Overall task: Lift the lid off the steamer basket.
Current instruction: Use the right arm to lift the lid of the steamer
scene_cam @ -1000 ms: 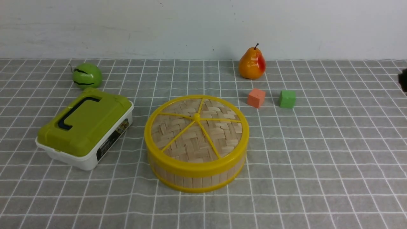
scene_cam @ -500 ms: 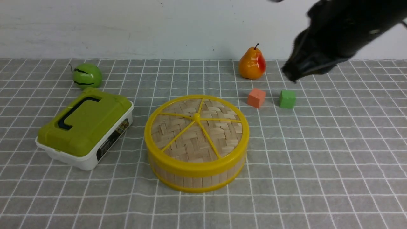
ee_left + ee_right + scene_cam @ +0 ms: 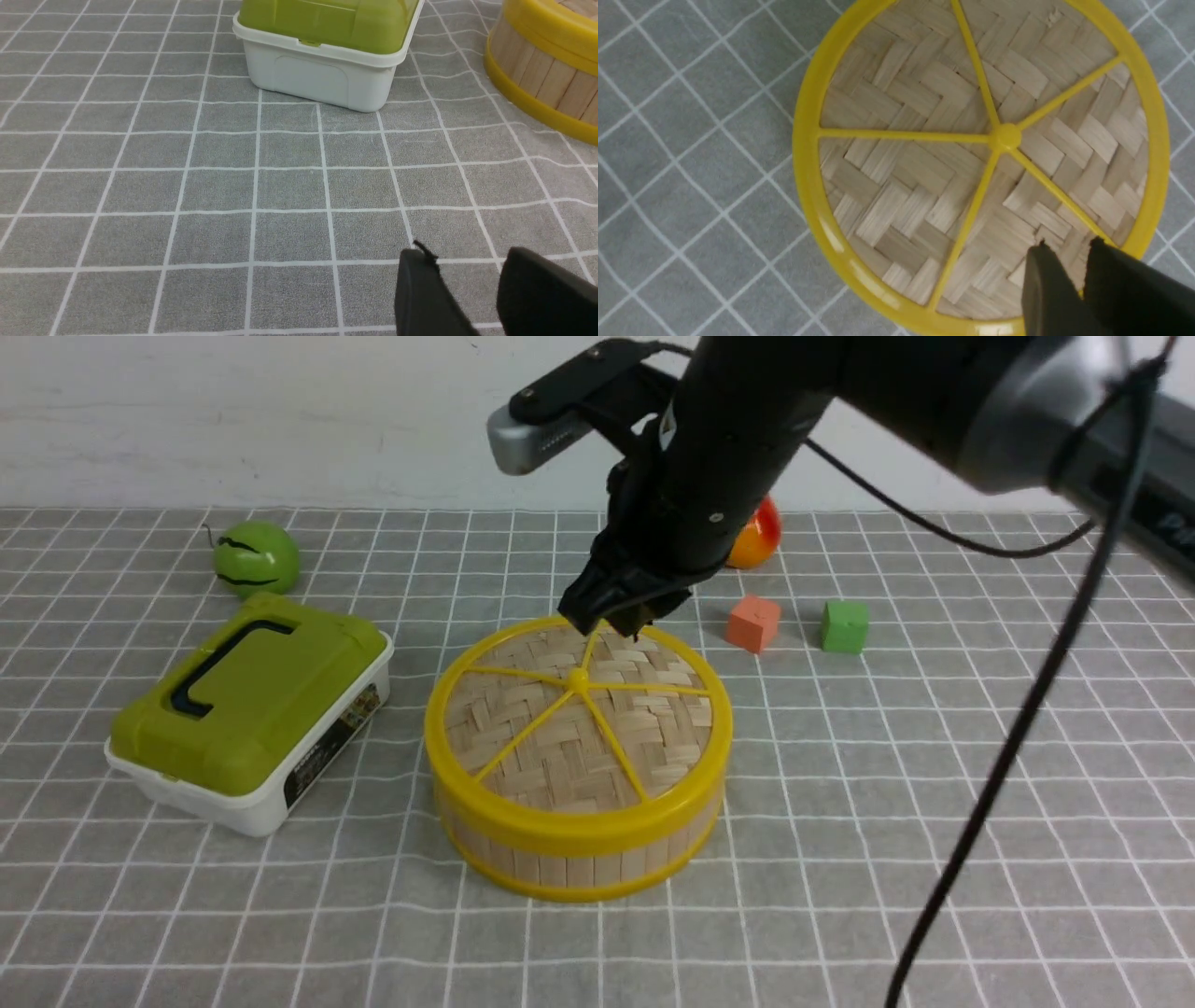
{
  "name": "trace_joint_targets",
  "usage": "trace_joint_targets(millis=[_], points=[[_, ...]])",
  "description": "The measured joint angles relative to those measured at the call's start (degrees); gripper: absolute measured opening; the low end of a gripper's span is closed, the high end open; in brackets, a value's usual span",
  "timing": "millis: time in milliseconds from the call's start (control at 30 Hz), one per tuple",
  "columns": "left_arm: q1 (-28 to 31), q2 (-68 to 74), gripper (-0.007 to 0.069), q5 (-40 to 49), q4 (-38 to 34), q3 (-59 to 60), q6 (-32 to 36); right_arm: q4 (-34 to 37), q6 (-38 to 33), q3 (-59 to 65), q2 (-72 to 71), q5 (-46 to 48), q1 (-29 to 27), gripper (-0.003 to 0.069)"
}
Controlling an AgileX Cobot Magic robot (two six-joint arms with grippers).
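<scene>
The steamer basket (image 3: pixel 579 868) stands mid-table with its lid (image 3: pixel 574 719) seated flat on top, woven bamboo inside a yellow rim with spokes. My right gripper (image 3: pixel 611 623) hovers just over the lid's far edge, pointing down. In the right wrist view its fingertips (image 3: pixel 1066 245) hang above the weave of the lid (image 3: pixel 924 163) near the rim, a narrow gap between them and nothing in it. My left gripper (image 3: pixel 465 254) is open low over the cloth, with the basket (image 3: pixel 542 79) off to one side of it.
A white box with an olive-green lid (image 3: pixel 247 709) sits left of the basket, a green ball (image 3: pixel 255 557) behind it. An orange cube (image 3: pixel 752 623) and a green cube (image 3: pixel 844 626) lie at the back right. The right arm half hides a pear (image 3: pixel 758 537).
The right arm swung in from the far right, crossing above the cubes, and now hangs over the lid's far edge. Its jaws have parted a little. The lid and basket have not moved.
</scene>
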Motion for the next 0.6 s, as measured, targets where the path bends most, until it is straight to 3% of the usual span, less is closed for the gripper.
trace_joint_targets(millis=[200,300,467,600], points=[[0.0,0.0,0.0239,0.0,0.0,0.0,0.0,0.0,2.68,-1.62,5.47,-5.05,0.0,0.0379],[0.0,0.0,0.0239,0.0,0.0,0.0,0.0,0.0,3.63,-1.64,7.26,-8.69,0.0,0.0458],[0.0,0.0,0.0239,-0.04,0.0,0.0,0.0,-0.2,5.08,-1.76,10.0,-11.81,0.0,0.0463],[0.0,0.0,0.0239,-0.04,0.0,0.0,0.0,-1.58,7.07,-1.76,12.16,-12.1,0.0,0.0394]])
